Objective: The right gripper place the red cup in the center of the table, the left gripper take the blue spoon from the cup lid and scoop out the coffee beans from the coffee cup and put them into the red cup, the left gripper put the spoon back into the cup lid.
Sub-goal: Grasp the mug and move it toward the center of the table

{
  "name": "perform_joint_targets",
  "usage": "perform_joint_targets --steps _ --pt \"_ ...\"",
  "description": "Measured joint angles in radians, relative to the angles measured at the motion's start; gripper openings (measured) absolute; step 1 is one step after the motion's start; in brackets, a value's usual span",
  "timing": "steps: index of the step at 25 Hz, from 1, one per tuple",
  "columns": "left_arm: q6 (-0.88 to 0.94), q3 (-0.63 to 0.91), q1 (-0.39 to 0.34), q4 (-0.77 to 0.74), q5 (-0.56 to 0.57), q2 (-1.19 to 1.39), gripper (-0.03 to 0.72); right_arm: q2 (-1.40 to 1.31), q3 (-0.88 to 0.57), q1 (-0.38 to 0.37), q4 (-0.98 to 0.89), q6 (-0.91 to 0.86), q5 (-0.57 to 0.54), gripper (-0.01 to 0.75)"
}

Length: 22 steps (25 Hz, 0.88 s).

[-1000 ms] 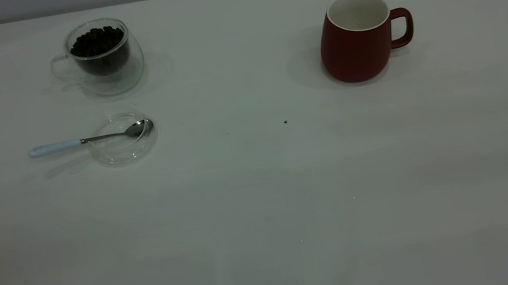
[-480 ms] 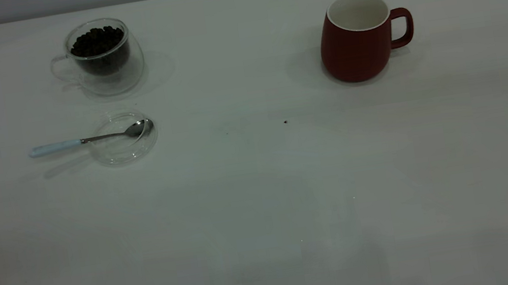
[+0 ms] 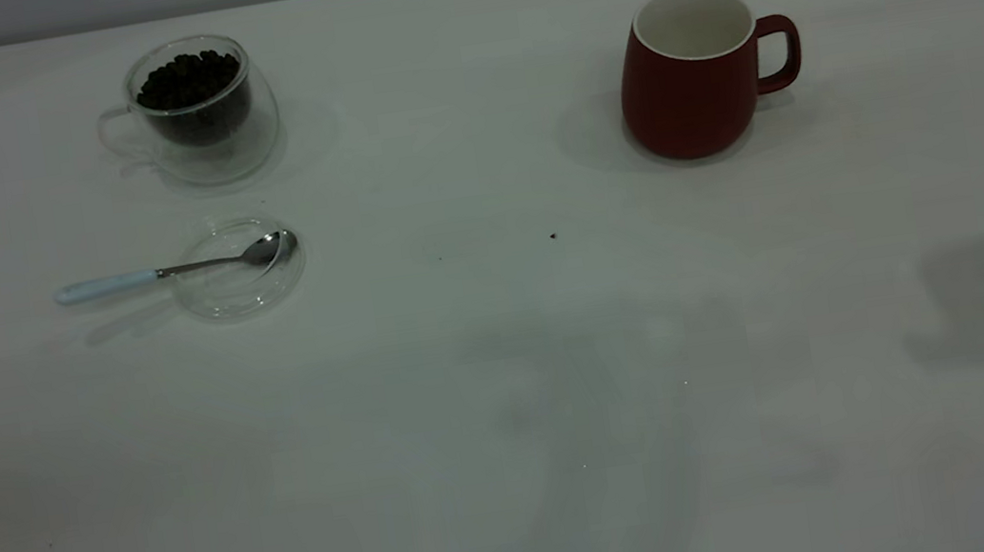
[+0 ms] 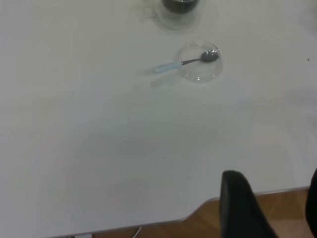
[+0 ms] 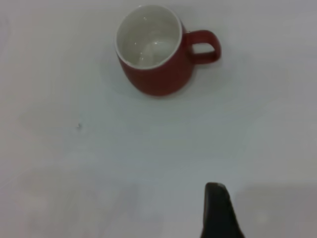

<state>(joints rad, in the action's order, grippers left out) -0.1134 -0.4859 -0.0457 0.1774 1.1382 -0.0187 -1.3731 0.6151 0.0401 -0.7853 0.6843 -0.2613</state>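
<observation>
On the bench, the coffee cup stands near the far left corner with the coffee beans inside. Just before it lies the cup lid, the blue spoon resting across it with its handle reaching toward the left edge. The red cup stands well apart, toward the far right.

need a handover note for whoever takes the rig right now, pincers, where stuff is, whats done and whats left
Left pincer: at the table's near edge, holding nothing, one finger and a sliver of the other in its wrist view.
Right pincer: short of the red cup, one finger in view.
Red cup: upright, empty, far right, not yet centred.
Spoon: bowl on the lid, handle out over the table.
Glass cup: full of beans, far left.
Done: nothing. Left: every step.
</observation>
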Motion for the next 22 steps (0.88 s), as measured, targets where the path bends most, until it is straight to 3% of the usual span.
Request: perform_joint_targets --steps 7,14,22 --pt "-0.001 0.0 0.0 0.0 0.0 0.0 0.389 -0.384 0.273 0.0 -0.202 0.236 0.02 0.515" --pt "-0.002 0.0 0.0 0.0 0.0 0.0 0.389 -0.708 0.581 0.0 -0.297 0.296 -0.103 0.515" --pt "-0.002 0.0 0.0 0.0 0.0 0.0 0.389 -0.897 0.735 0.0 -0.303 0.313 -0.159 0.515"
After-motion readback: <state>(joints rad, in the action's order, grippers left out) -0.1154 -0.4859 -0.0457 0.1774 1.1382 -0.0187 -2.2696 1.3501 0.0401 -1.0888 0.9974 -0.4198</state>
